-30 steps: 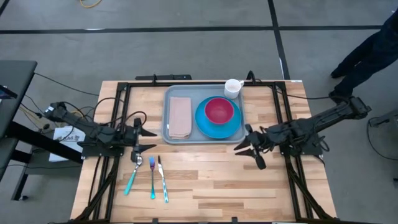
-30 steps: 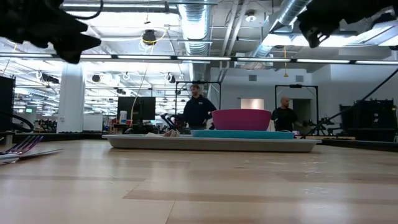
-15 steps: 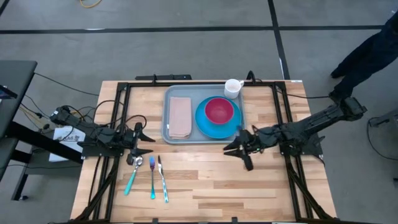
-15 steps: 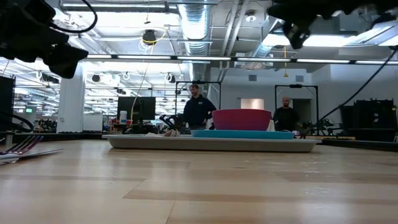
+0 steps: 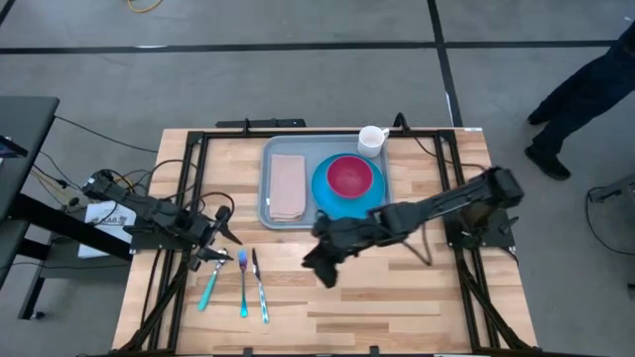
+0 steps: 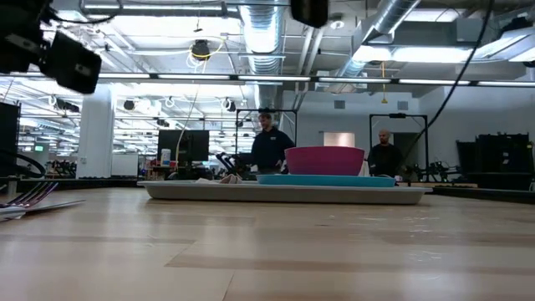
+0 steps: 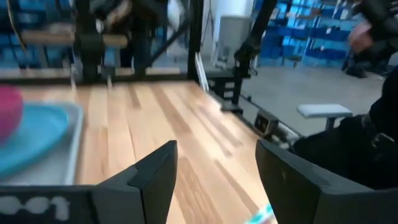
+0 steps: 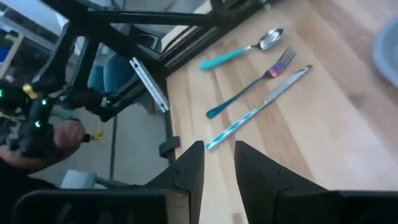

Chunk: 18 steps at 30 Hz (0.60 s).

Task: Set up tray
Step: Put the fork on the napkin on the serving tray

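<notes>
Inside tray: napkin, plate, bowl.

We find almost no writing that we can read here. The one trace is on the left gripper's own body, in the left wrist view at about seven o'clock of that picture: pale rounded characters on the dark housing (they look like two zeros and a one, cut off by the frame's edge, and we cannot be sure). A white sheet of paper lies beside the table at nine o'clock in the high view, with dark marks on it too small for us to make out.
</notes>
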Each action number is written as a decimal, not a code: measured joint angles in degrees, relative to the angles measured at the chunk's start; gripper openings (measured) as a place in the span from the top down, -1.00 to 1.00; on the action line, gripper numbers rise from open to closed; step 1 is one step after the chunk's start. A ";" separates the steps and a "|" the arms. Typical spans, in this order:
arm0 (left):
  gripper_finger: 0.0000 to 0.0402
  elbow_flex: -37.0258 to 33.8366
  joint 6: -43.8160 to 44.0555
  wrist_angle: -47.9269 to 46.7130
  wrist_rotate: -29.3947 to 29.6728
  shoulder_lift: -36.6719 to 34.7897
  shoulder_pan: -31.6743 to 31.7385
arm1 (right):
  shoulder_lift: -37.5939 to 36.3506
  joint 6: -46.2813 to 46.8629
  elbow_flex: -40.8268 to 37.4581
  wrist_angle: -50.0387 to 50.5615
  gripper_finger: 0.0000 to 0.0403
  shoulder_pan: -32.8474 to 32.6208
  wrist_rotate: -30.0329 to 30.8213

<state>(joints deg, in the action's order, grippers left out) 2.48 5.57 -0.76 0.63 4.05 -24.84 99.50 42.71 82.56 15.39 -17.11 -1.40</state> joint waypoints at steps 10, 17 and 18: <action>-0.03 2.82 14.35 -11.70 -5.38 -0.04 -0.02 | 9.49 -8.42 15.39 19.95 0.59 2.22 -0.09; -0.03 2.99 11.08 -8.21 -3.66 0.02 0.00 | 3.94 -31.72 10.08 22.37 0.59 -2.91 9.88; -0.03 2.99 10.14 -7.17 -3.15 0.02 0.00 | 2.11 -32.75 7.04 21.26 0.59 -3.38 8.68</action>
<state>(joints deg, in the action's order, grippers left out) 5.48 15.71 -7.92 -2.52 4.08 -24.84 101.61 9.96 89.59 36.65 -20.50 7.27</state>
